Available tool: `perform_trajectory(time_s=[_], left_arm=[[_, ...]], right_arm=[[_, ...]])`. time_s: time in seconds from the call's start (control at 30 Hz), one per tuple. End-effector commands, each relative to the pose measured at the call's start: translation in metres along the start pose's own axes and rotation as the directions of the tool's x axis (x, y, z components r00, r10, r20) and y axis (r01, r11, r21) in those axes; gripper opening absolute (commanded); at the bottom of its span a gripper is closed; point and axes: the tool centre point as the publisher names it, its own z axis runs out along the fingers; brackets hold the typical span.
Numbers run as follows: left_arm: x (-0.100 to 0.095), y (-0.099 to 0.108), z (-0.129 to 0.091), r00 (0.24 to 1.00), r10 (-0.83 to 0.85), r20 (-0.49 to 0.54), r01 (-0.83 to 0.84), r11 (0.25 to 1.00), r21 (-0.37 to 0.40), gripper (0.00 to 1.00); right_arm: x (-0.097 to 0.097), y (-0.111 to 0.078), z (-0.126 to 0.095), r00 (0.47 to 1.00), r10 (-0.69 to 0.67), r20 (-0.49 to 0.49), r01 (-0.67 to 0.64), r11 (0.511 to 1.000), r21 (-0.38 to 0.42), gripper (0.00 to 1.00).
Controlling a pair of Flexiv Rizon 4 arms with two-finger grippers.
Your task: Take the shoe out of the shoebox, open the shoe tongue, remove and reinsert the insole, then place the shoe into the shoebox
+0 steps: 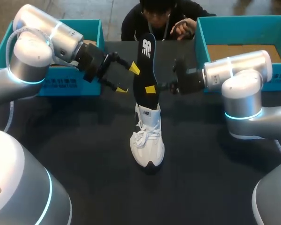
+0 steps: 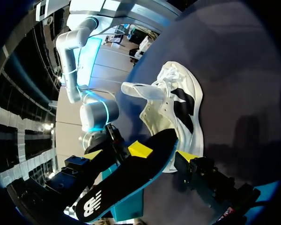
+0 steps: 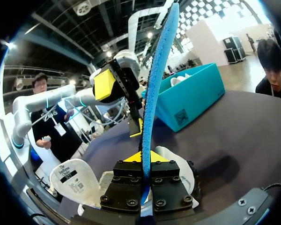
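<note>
A white shoe stands on the dark table, toe toward me, its tongue pulled open. Above its heel a black insole with a blue underside stands upright. My right gripper is shut on the insole's lower end. My left gripper hangs open just left of the insole. In the left wrist view the insole runs across between my left gripper's spread fingers, and the shoe lies beyond. The right wrist view shows my left gripper close beside the insole.
A teal shoebox sits at the back left behind my left arm. A second teal box stands at the back right behind my right arm. The left box also shows in the right wrist view.
</note>
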Motion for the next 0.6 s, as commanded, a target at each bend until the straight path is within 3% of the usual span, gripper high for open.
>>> perform_trajectory(time_s=[0.03,0.6], left_arm=[[-0.001,0.000,0.000,1.000,0.002,-0.002,-0.002,1.000,0.001,1.00],[-0.005,-0.006,0.002,1.000,0.008,0.011,-0.008,1.000,0.005,1.00]], right_arm=[[0.000,-0.004,0.004,1.000,-0.010,0.003,0.009,1.000,0.020,0.00],[0.000,-0.025,0.009,1.000,-0.025,0.005,0.025,0.997,0.068,0.00]])
